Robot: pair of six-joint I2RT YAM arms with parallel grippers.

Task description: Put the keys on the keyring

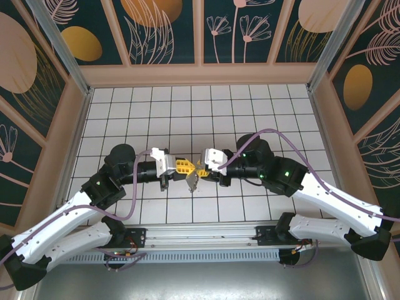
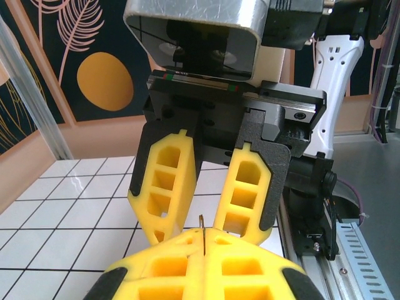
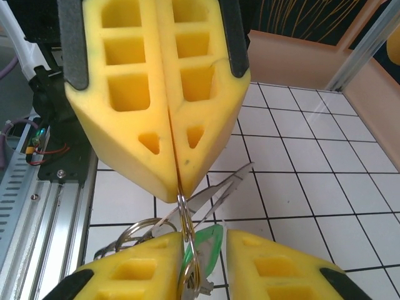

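Keys (image 3: 205, 245), green head showing, hang over the worktop (image 1: 187, 112) between the narrowly parted jaws of the right tool (image 1: 201, 167), against the metal loop of the keyring (image 3: 182, 212), which the left tool (image 3: 174, 186) pinches tight, probably steadying it for threading.

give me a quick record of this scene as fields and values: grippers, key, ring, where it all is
left gripper: shut, pinching the thin wire of the keyring
right gripper: jaws apart, tip to tip with the left gripper
green key: head sits between the right fingers; a grip on it is not clear
silvery metal pieces: by the keyring, just under the left gripper's tips
place: above the tiled table, near its front middle
green key on the keyring: cannot tell
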